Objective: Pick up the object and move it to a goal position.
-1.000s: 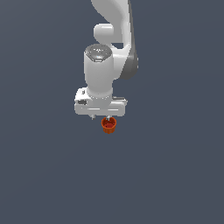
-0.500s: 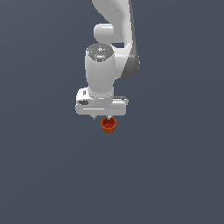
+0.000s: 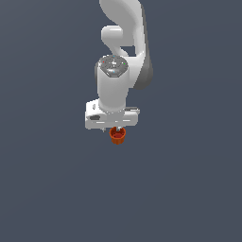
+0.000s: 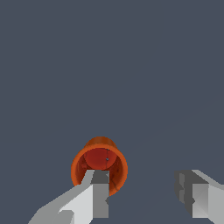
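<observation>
Arm: one white robot arm comes down from the top of the exterior view; its wrist points downward over a plain dark grey-blue floor
Claw: its two fingers are spread wide apart in the wrist view; nothing is pinched between them; one finger lies across the cup's rim, the other finger stands well apart from the cup
Cup: small, orange-red, round, with a wider rim and a darker red inside; its open mouth faces the wrist camera
Cup's place: in the exterior view the cup sits just beneath the white hand, near the middle of the picture; whether it rests on the floor cannot be told
</observation>
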